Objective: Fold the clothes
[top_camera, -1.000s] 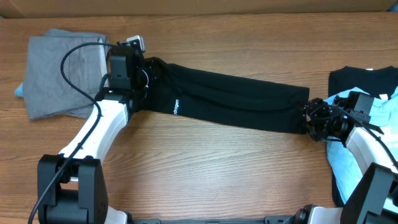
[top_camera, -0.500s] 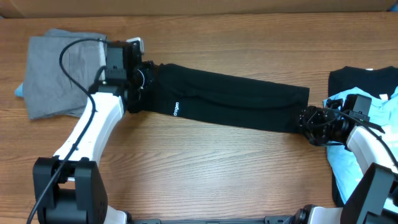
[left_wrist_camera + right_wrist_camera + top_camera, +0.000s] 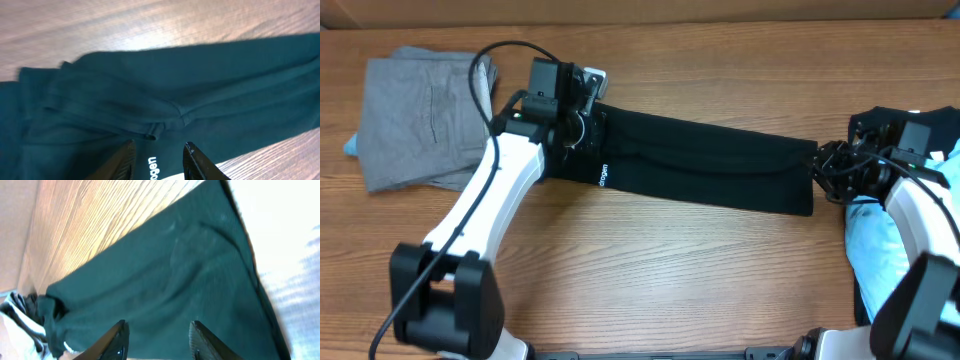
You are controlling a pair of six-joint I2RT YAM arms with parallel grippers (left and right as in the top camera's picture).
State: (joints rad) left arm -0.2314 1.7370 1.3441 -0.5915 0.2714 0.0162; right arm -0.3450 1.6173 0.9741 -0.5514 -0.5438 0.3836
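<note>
The black shirt (image 3: 710, 160) lies on the wooden table as a long folded strip running from upper left to lower right, with small white lettering (image 3: 603, 174) near its left end. My left gripper (image 3: 592, 128) hovers over that left end. In the left wrist view it (image 3: 160, 150) stands open, with the lettering (image 3: 153, 167) showing between the fingers and creased fabric (image 3: 150, 90) ahead. At the strip's right end my right gripper (image 3: 820, 172) is open. In the right wrist view its jaws (image 3: 159, 330) straddle flat black cloth (image 3: 165, 275) without pinching it.
A folded grey garment (image 3: 420, 120) lies at the far left, a light blue edge (image 3: 350, 145) peeking from under it. At the right edge lie another black shirt (image 3: 900, 125) and a light blue garment (image 3: 880, 250) beneath my right arm. A cardboard wall (image 3: 640, 8) lines the back.
The left gripper has let go of the strip's left end, opened and shifted right over it. The right gripper has moved toward the back, its jaws narrower than before.
</note>
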